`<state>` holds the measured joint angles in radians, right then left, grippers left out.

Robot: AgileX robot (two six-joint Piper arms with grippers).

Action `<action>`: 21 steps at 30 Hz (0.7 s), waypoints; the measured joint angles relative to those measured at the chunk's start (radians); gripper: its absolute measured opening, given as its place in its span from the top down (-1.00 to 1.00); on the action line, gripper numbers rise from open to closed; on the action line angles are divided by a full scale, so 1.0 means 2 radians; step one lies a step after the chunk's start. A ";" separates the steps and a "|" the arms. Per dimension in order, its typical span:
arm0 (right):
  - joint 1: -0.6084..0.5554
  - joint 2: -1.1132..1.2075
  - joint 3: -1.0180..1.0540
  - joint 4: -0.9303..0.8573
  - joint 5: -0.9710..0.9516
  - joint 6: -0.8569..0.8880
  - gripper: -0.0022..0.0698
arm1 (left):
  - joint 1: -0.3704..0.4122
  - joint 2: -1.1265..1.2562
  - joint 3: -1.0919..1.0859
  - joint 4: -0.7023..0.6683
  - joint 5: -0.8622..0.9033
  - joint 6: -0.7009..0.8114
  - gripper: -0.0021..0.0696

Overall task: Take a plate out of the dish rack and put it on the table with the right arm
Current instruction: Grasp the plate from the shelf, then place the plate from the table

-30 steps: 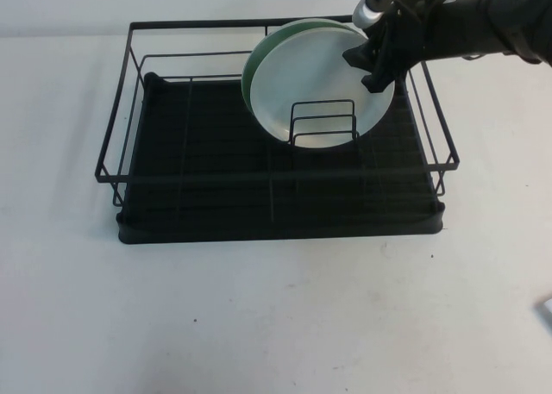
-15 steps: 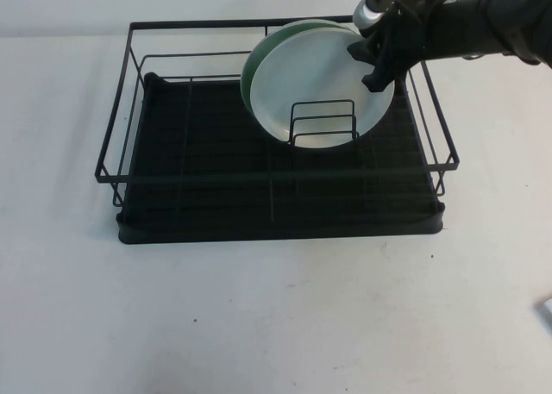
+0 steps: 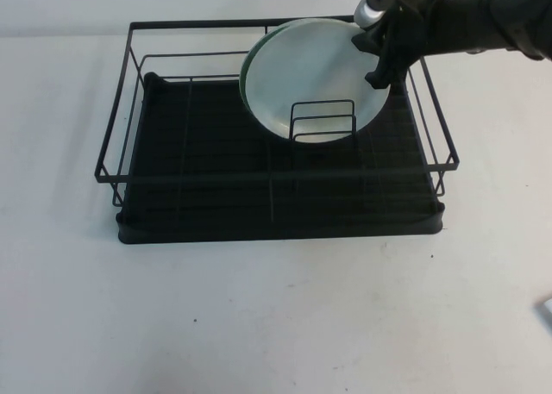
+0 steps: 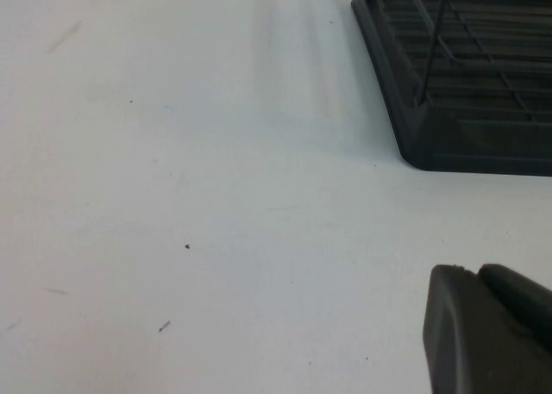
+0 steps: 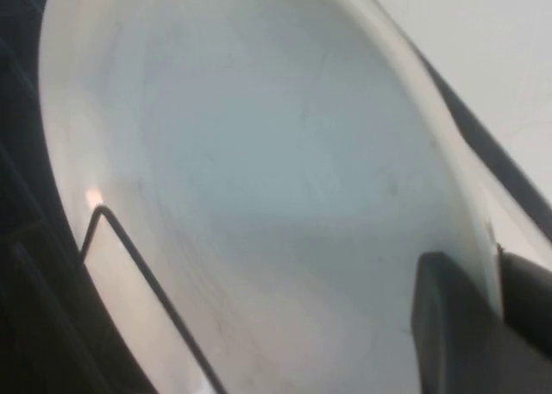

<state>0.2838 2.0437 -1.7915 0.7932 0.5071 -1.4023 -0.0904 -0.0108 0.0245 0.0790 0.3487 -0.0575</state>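
plate rim apparently between right gripper fingers, seen only at wrist; left gripper fingers closed on nothing

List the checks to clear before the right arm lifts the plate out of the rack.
1. Right gripper clamped on the plate rim: ok, fingers straddle the edge.
2. Plate out of the wire holder: not ok, its lower edge sits behind the wires.
3. Green plate stays behind: cannot tell.
4. Table free in front of the dish rack: ok.
5. Left gripper away, over the table: ok.
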 joint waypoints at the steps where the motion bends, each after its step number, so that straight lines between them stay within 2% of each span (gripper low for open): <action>1: 0.000 -0.005 0.000 -0.001 0.001 0.000 0.82 | 0.000 0.000 0.000 0.000 0.000 0.000 0.95; 13: 0.000 -0.126 0.000 0.002 0.056 0.014 0.85 | 0.000 0.000 0.000 0.000 0.000 0.000 0.95; 17: 0.000 -0.173 0.000 -0.004 0.071 0.044 0.85 | 0.000 0.000 0.000 0.000 0.000 0.000 0.95; 21: 0.000 -0.223 0.000 -0.049 0.108 0.117 0.85 | 0.000 0.000 0.000 0.000 0.000 0.000 0.95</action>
<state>0.2838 1.5976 -1.7915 0.6948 0.7227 -1.1690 -0.0904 -0.0108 0.0245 0.0790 0.3487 -0.0575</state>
